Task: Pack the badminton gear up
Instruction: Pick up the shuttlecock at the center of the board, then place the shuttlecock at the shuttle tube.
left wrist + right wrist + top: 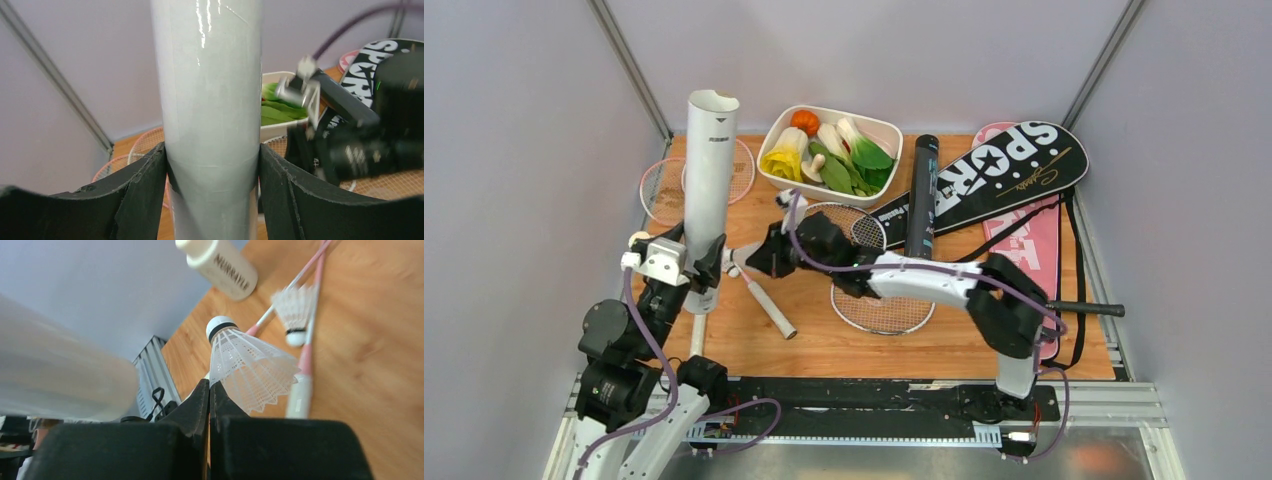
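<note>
Top external view shows the left gripper holding the white tube standing up near the left edge of the table; the tube's open mouth points up. In the left wrist view the two fingers press on both sides of the tube, so the jaws pinch it.

The right gripper reaches across toward the left edge, just beside the tube; in the right wrist view its jaws are squeezed together on the feather edge of a shuttlecock.

The step looks like putting this shuttlecock into the white tube; it is not in yet, for it sits low, beside the tube's bottom half. Next, the right arm likely has to lift the shuttlecock above the tube's mouth, line it up and let go; the left arm should hold the tube steady.

A second shuttlecock lies on the wood beside the pink racquet. The black tube, black cover and pink cover lie toward the far right corner; none looks packed.
</note>
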Action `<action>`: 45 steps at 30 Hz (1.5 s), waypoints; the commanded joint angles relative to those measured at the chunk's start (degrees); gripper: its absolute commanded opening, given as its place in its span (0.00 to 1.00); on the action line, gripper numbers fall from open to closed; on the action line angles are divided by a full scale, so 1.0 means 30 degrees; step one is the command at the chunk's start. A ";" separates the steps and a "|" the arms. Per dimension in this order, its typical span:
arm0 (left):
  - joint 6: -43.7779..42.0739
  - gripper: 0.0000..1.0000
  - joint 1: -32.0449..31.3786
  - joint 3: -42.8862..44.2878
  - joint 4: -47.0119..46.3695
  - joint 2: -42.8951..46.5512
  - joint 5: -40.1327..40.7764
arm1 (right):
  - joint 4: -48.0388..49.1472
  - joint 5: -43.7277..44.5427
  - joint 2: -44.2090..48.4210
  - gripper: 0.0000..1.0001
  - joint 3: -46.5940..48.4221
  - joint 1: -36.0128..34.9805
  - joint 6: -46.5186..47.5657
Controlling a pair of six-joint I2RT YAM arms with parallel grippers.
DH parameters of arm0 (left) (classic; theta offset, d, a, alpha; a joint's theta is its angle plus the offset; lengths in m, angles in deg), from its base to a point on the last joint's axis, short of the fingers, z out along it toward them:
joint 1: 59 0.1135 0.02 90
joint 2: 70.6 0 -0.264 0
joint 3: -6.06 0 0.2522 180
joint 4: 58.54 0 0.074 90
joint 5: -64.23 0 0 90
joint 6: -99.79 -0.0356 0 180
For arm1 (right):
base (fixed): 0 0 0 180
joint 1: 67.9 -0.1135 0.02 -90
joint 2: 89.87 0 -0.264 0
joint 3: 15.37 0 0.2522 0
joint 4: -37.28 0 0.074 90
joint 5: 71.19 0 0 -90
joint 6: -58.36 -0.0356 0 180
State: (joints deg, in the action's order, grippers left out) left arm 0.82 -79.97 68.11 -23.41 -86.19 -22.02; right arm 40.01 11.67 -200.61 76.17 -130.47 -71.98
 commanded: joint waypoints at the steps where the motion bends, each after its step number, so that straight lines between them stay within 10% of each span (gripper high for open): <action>1: -0.0413 0.00 0.0042 -0.0838 -0.1522 -0.0597 -0.3324 | -0.1121 0.0396 0.4473 0.00 -0.1860 0.2676 0.4475; 13: -0.4632 0.00 0.0023 -0.6063 -0.2606 -0.1846 -1.4600 | -0.7185 -0.0483 1.6554 0.00 -0.3891 0.9016 1.2330; 31: -1.1675 0.00 -0.0232 -0.3578 -0.1148 -0.5234 -1.4904 | -1.9207 -0.3883 2.1429 0.01 -0.0509 0.9023 1.6533; 45: -1.1487 0.00 -0.0239 -0.3202 -0.1576 -0.5752 -1.5932 | -1.9370 -0.9879 2.0919 0.01 -0.1000 0.9021 1.6679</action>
State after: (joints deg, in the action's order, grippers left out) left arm -31.11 -80.41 57.14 -25.25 -103.37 -67.39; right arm -20.11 -11.85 -136.77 72.58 -103.15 -22.47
